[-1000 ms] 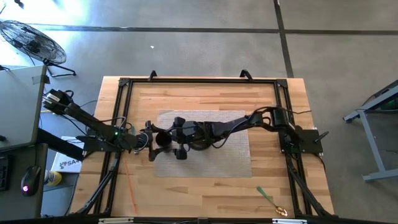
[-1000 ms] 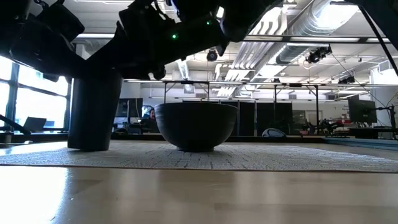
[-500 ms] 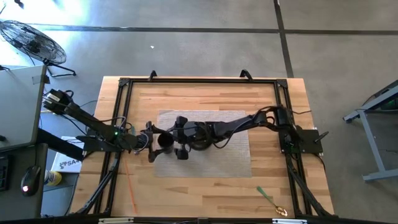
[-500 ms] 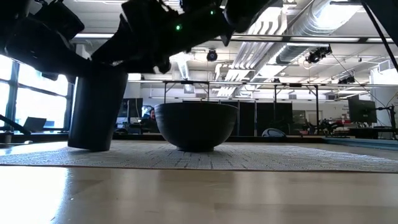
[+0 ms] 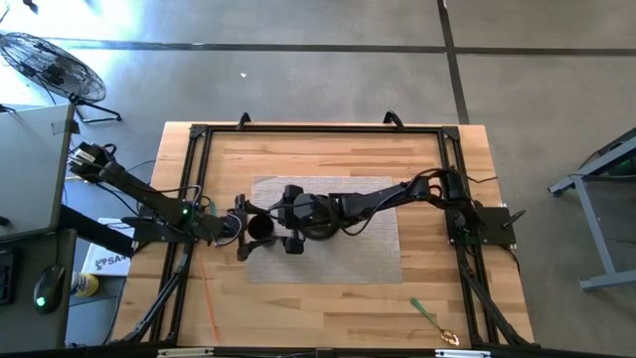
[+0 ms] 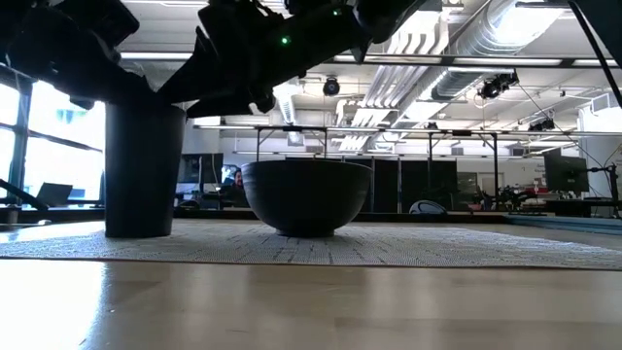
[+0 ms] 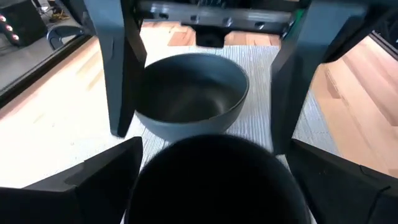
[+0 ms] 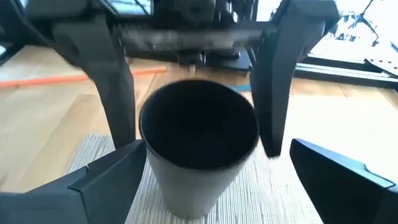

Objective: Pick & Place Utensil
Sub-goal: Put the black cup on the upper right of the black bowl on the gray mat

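Note:
A dark cup (image 5: 261, 229) stands upright on the woven mat (image 5: 368, 249), also seen in the low view (image 6: 144, 165) and right wrist view (image 8: 199, 130). My left gripper (image 5: 246, 228) reaches in from the table's left and is open beside it. Just right of the cup a dark bowl (image 5: 320, 221) rests on its base (image 6: 306, 229). My right gripper (image 5: 285, 225) hovers open above the mat between bowl and cup, touching nothing. A green-handled spoon (image 5: 427, 318) lies flat near the table's near right corner. My left gripper is open near the cup's rim (image 7: 214, 149) and does not hold it. The fingers come in level from the table's left. The cup stands upright with its base (image 6: 141, 231) on the mat.
The mat covers the table's middle; bare wood (image 5: 328, 318) lies around it. A black frame rail (image 5: 318, 129) runs along the far edge and the sides. The spoon lies far from both grippers, near the right arm's base (image 5: 482, 224).
The cup, tipped half a second ago, now stands upright on the mat at about the same spot. My right arm has risen slightly over the bowl.

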Tool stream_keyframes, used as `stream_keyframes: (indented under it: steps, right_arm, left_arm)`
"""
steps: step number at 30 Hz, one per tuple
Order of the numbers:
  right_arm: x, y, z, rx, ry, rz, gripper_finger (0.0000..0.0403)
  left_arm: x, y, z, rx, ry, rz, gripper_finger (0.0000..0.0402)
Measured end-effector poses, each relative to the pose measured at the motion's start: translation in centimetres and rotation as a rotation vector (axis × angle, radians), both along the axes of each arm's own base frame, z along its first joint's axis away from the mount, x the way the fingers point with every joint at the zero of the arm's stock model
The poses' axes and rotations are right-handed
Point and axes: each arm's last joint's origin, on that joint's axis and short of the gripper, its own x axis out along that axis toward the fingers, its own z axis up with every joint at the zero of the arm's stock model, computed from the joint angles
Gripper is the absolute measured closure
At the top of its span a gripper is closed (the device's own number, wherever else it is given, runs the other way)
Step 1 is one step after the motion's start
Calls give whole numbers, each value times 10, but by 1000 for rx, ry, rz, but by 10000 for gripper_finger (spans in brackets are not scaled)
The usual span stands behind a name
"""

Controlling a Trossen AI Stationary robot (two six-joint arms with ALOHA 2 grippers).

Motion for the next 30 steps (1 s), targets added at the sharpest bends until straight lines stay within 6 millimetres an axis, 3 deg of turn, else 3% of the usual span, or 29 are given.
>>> stream_keyframes:
  steps: [5, 9, 13, 16, 23, 30]
  right_arm:
    - [-5, 3, 4, -3, 40, 1, 12]
    - [-9, 3, 2, 19, 103, 2, 12]
    - [-8, 3, -1, 40, 106, 3, 12]
    - [-4, 3, -11, 38, 109, -5, 11]
    - [2, 4, -16, 41, 61, 18, 3]
    - [8, -2, -33, 41, 47, 35, 3]
  left_arm:
    - [2, -1, 21, 31, 31, -8, 12]
    - [1, 0, 50, 57, 20, -2, 12]
    - [-9, 5, 78, 65, 61, 3, 12]
    - [-21, 11, 88, 13, 148, 42, 12]
    - [-48, 17, 66, -154, 377, 137, 12]
    - [-58, 5, 35, -200, 441, 136, 12]
